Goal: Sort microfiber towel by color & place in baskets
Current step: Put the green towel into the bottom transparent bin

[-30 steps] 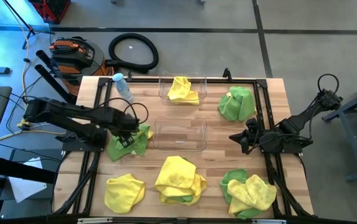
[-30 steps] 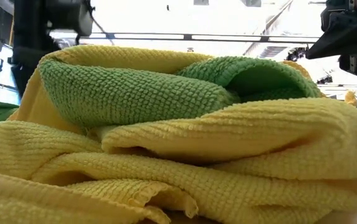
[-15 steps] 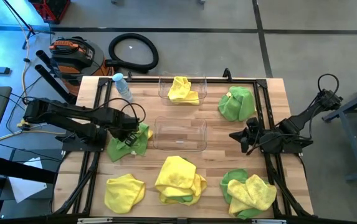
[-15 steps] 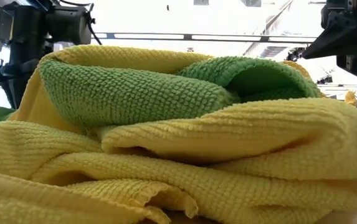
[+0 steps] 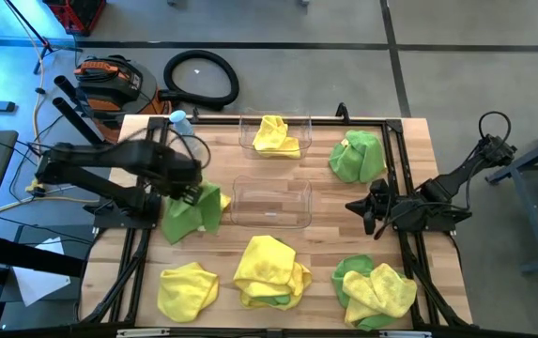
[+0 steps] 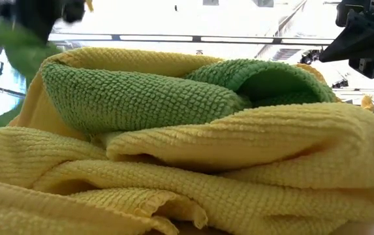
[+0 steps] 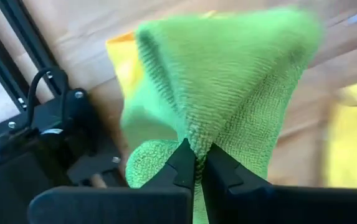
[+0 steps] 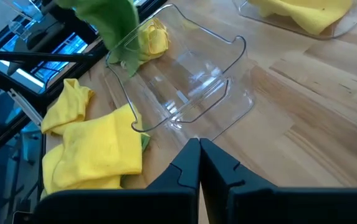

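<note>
My left gripper (image 5: 190,192) is above the table's left side, shut on a green microfiber towel (image 5: 192,212) that hangs below it. Under that towel lies a yellow one (image 7: 119,57). Two clear baskets stand mid-table: the far basket (image 5: 246,131) holds a yellow towel (image 5: 273,134), and the nearer basket (image 5: 270,222) holds nothing. More towels lie on the table: a green one (image 5: 358,155) at the far right, a yellow one (image 5: 187,289) at the near left, and mixed piles (image 5: 270,272) (image 5: 376,291) along the near edge. My right gripper (image 5: 362,212) waits shut at the right. My left gripper pinches a bunched peak of the green towel (image 7: 197,142) between its two fingers, which point down from above. The cloth spreads out in a cone below the fingers. Its upper part is lifted off the table; whether its lower end still rests there I cannot tell.
A small clear bottle with a blue cap (image 5: 184,131) stands at the far left of the table. Black frame rails (image 5: 395,169) run along the table's left, right and far sides. In the low view, a yellow and green pile (image 6: 187,143) fills the foreground.
My left gripper has shut on the green towel and risen straight up, turning about its own axis. The towel has been drawn up from a flat heap into a hanging cone. My right gripper has stayed in place but turned a little.
</note>
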Motion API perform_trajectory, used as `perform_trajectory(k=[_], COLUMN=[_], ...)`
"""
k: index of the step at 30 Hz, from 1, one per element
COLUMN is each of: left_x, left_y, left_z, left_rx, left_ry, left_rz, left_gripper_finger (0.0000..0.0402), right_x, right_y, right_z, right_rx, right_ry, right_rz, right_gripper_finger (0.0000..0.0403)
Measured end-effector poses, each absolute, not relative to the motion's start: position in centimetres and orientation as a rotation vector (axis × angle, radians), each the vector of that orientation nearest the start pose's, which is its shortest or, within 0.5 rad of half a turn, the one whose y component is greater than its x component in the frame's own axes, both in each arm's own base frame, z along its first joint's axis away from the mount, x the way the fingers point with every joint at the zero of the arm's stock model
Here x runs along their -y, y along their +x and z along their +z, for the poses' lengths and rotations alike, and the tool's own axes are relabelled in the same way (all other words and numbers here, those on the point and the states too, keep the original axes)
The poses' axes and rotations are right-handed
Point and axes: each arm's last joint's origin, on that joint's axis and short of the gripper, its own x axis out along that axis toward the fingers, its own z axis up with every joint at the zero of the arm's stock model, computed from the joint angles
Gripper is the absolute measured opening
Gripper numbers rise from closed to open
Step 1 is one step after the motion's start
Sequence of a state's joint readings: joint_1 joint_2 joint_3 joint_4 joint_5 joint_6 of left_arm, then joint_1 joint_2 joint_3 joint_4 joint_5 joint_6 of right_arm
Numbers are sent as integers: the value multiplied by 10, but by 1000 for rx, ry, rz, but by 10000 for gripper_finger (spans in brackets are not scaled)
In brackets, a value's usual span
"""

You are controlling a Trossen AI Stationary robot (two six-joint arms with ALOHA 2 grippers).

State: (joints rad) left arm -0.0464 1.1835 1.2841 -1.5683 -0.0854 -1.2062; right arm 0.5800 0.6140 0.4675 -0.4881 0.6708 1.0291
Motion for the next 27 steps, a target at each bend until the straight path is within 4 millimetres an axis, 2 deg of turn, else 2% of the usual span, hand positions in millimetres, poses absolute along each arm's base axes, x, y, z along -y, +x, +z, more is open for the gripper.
perform_trajectory(k=[4,7,11,14,18,21,27], left_x=[14,22,34,43,53,55,50], left_y=[165,164,174,190,220,246,296], left_z=[387,418,451,471,484,486,476], left_rx=[-1025,-901,-785,-714,-691,-688,-711], left_ry=[-940,-956,-931,-894,-831,-786,-718], left_rz=[815,749,642,570,520,511,520], left_gripper_finger=[1,1,0,0,0,0,0], right_x=[-55,-55,-55,-55,-55,-54,-54], right_y=[117,117,117,117,116,116,115], right_z=[226,226,226,225,224,223,222], right_rx=[-414,-416,-421,-426,-437,-443,-457], right_ry=[616,600,568,562,551,546,541], right_rz=[-328,-324,-317,-319,-324,-327,-324], right_gripper_finger=[0,0,0,0,0,0,0])
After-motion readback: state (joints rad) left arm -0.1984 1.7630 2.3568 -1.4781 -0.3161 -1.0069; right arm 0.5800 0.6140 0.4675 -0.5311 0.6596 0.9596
